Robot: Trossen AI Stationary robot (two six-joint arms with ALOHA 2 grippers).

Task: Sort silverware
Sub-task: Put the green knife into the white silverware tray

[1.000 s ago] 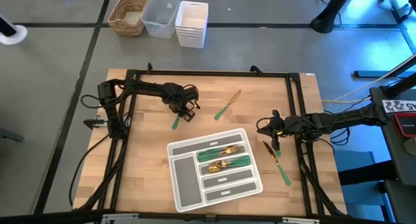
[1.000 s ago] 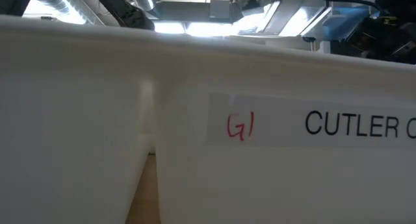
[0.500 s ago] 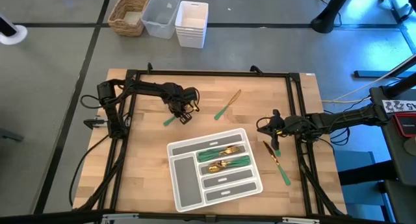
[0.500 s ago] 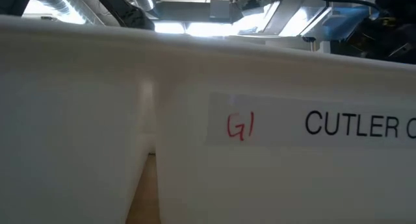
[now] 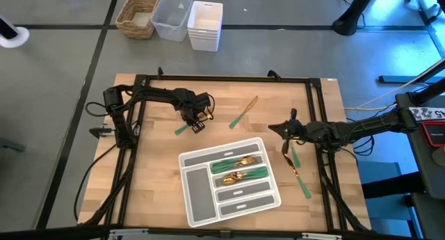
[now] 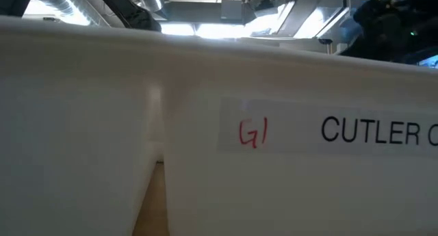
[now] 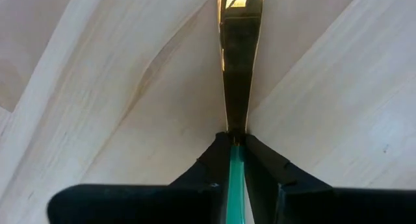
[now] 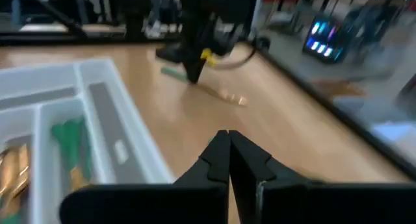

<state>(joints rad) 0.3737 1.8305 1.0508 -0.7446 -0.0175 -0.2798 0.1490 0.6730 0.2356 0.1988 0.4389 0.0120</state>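
The grey tray [image 5: 231,179] sits at the near middle of the worktop [image 5: 156,177], already holding several green-handled pieces in its far compartments. Just right of it, two pieces of silverware [image 5: 297,172] lie on the wood, long axes running near to far. The right claw [image 5: 286,128] hangs just beyond their far ends, its fingers pressed together on nothing, so that arm is much the nearer one to them.

Farther back and left, the left claw [image 7: 235,143] is pinching a green handle [image 7: 235,178] down at the wood; the gold blade runs straight out ahead of the fingers, in line with them. From there the tray lies nearer and to the right. A lone piece [image 5: 244,111] lies at the far middle, slanting.

The low view shows a white bin wall marked "G1" in red and "CUTLER" in black, the rest cut off.
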